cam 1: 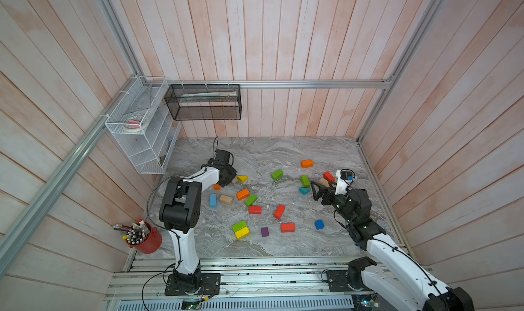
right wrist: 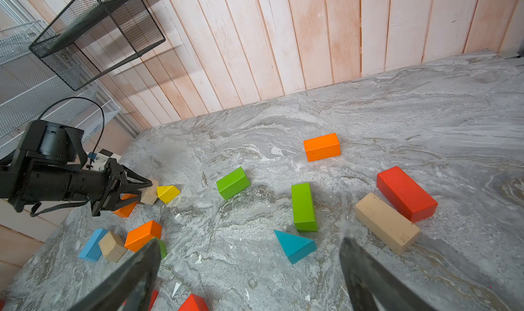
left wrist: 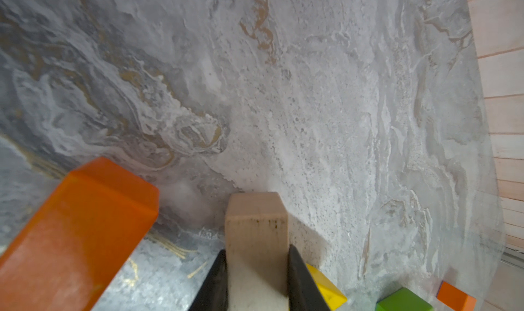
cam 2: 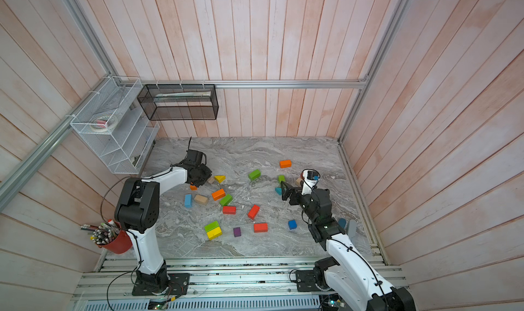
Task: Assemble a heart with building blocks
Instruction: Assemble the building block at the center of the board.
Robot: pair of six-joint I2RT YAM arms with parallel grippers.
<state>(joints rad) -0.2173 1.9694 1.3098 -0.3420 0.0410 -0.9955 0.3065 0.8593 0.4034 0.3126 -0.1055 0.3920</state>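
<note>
- left hand (left wrist: 257,251) clenched on a small tan block (left wrist: 256,219), one black finger on each side; both sit at the far-left part of the desk (cam 1: 283,153) (can't tell if the block touches the surface)
- yellow wedge (cam 1: 242,178) just beside the held block; orange brick (cam 1: 217,186) near it on the other side
- right hand (cam 1: 314,190) released, jaws wide apart, nothing between them; it hangs over the right part of the desk, tips pointing toward the middle
- near the right hand: teal wedge (right wrist: 295,245); upright-lying green brick (right wrist: 304,207) just past the wedge; long tan brick (right wrist: 387,223) side by side with a big red brick (right wrist: 407,193), very close
- farther back: tilted green brick (right wrist: 233,183) and lone orange brick (right wrist: 321,147), well apart from each other
- left-middle group: blue brick (cam 1: 213,200) beside a short tan brick (cam 1: 225,199); slanted orange brick (cam 1: 243,194) touching a dark green brick (cam 1: 251,200)
- centre: flat red brick (cam 1: 255,209); slanted red brick (cam 1: 279,211) near it
- front row: lime brick (cam 1: 239,226) pressed against a yellow brick (cam 1: 242,233); purple cube (cam 1: 264,232); front red brick (cam 1: 287,227); blue cube (cam 1: 319,224); all loose and scattered
- off to the side: red cup (cam 1: 149,240) of pens at the front-left corner; white wire rack (cam 1: 141,125) and black mesh basket (cam 1: 204,102) on the walls
</note>
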